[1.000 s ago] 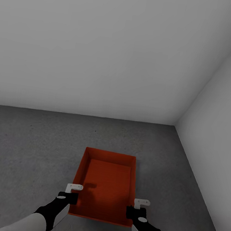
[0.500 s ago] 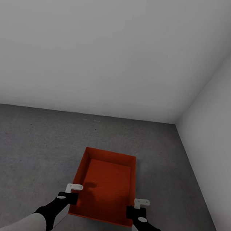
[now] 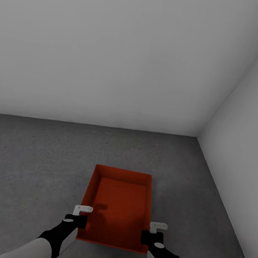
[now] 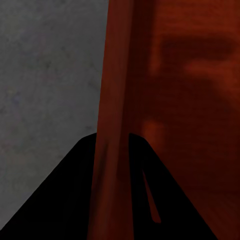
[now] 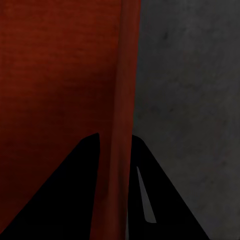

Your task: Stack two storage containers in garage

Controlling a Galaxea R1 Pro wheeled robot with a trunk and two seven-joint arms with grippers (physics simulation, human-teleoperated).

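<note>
Head view: one red-orange, open-top rectangular storage container with ribbed floor and low flared walls [image 3: 118, 207] occupies the lower centre of the frame, over the dark grey speckled concrete floor [image 3: 29, 164] near the corner where two plain white-grey walls [image 3: 115, 53] meet at right of centre. The left gripper [image 3: 79, 214] sits on the container's left long wall at lower left, the right gripper [image 3: 155, 230] on its right long wall at lower right. Change since the two preceding pictures: the floor-wall line has risen slightly in the frame while container and arms hold the same places, which reads as the robot's body lowering, the held bin moving with it. Whether the container rests on the concrete or hangs just above it cannot be told. Left wrist view: the container's left wall [image 4: 117, 100] runs between the two black fingers [image 4: 65, 200], one outside over grey floor, one inside over the ribbed base; jaws clamped on that wall. Right wrist view: the right wall [image 5: 125, 100] passes likewise between the black fingers [image 5: 170, 200]; jaws clamped on it. Judgement: the bin has arrived in the garage and setting-down is the step in hand; only one bin is visible, so the stack is not yet built.
</note>
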